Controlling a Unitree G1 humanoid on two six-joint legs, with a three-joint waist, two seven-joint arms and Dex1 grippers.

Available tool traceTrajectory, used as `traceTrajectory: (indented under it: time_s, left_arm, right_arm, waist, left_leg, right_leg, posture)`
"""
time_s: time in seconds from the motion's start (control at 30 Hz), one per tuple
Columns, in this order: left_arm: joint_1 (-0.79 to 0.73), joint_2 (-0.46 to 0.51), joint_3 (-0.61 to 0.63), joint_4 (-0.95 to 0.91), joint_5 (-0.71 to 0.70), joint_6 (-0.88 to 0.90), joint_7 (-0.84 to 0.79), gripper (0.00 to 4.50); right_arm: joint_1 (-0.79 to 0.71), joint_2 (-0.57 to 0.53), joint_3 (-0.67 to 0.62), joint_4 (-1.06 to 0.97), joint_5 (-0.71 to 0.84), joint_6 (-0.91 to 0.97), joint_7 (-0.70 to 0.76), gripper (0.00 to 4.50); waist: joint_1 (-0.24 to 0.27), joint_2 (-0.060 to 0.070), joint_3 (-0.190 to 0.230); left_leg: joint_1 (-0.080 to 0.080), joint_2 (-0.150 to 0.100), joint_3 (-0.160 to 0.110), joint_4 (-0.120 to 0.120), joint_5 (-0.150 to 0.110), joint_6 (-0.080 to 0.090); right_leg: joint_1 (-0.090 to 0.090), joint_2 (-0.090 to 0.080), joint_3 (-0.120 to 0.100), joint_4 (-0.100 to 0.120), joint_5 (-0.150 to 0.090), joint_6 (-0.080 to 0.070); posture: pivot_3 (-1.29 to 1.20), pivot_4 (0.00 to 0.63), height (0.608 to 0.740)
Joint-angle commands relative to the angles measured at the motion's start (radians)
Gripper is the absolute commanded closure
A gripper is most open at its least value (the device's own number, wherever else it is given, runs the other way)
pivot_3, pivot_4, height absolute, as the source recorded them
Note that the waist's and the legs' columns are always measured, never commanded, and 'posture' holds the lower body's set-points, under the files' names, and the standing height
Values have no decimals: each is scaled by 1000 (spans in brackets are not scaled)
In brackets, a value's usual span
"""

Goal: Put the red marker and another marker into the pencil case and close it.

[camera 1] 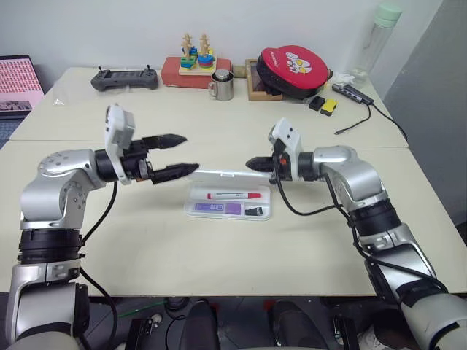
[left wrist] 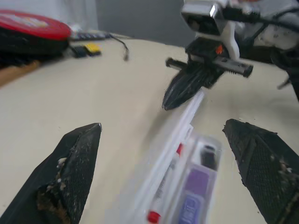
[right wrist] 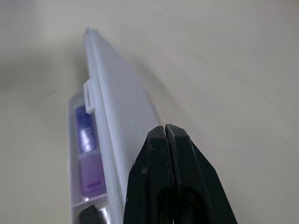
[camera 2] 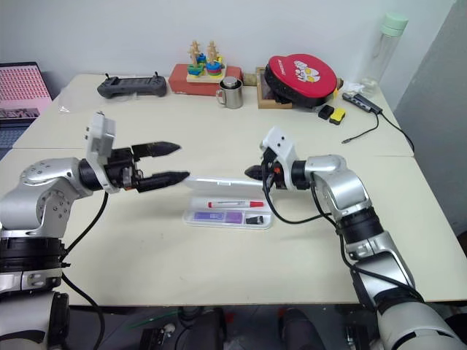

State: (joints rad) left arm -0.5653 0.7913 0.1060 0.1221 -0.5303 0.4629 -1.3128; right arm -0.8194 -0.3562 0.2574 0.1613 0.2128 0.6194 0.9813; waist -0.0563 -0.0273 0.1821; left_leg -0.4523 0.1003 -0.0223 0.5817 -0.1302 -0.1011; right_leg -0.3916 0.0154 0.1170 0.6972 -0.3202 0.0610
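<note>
Left eye view is showing the left gripper (camera 1: 177, 154) hovering with its tapered black fingers spread wide. Beside it, the pencil case (camera 1: 228, 201), glossy translucent plastic with rounded corners, is lying open mid-table, holding the red marker (camera 1: 233, 195) and stubby purple marker (camera 1: 218, 208). The right gripper (camera 1: 250, 163), fingers pressed together, is hanging at the raised lid's edge.

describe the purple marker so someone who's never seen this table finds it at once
On the cream table, between the two arms, lies an open white pencil case with its lid raised. The purple marker lies in the tray's front row, on the robot's left. It is shorter and stubbier than the red marker behind it, and beside it sits a tiny dark block.
</note>
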Motion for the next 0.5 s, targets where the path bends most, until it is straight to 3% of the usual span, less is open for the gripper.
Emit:
traceTrajectory:
  time_s: [0.03,0.2,0.33,0.4,0.5]
  left_arm:
    - [11,27,-22,-61,10,3,-20,0]
    - [33,21,-52,-91,20,23,-8,0]
    - [47,14,-74,-106,32,30,1,0]
    - [56,3,-84,-115,37,28,13,0]
    - [36,-28,-69,-98,45,62,97,0]
  right_arm:
    - [55,-21,55,-65,-37,-2,-8,4486]
    - [153,-53,162,-71,-139,-39,-40,4486]
    - [176,-53,172,-64,-153,-47,-45,4486]
    - [187,-41,148,-60,-139,-44,-57,4486]
    - [225,2,15,-124,-32,-70,-81,4486]
  waist:
    - [0,0,0]
    - [0,0,0]
    - [0,-1,-1]
    - [0,-1,-1]
    - [1,-2,-1]
  left_leg:
    - [0,0,0,0,0,0]
    - [0,0,0,2,0,0]
    - [2,0,0,3,0,0]
    - [2,0,0,5,0,0]
    - [2,0,0,6,0,0]
  right_leg:
    - [0,0,0,0,0,0]
    - [1,0,0,0,-1,1]
    - [2,0,0,0,-1,2]
    - [3,0,0,0,-1,2]
    - [3,0,0,0,-1,3]
  posture:
    - [0,150,740]
    - [0,150,740]
    - [0,150,740]
    - [0,150,740]
    - [0,150,740]
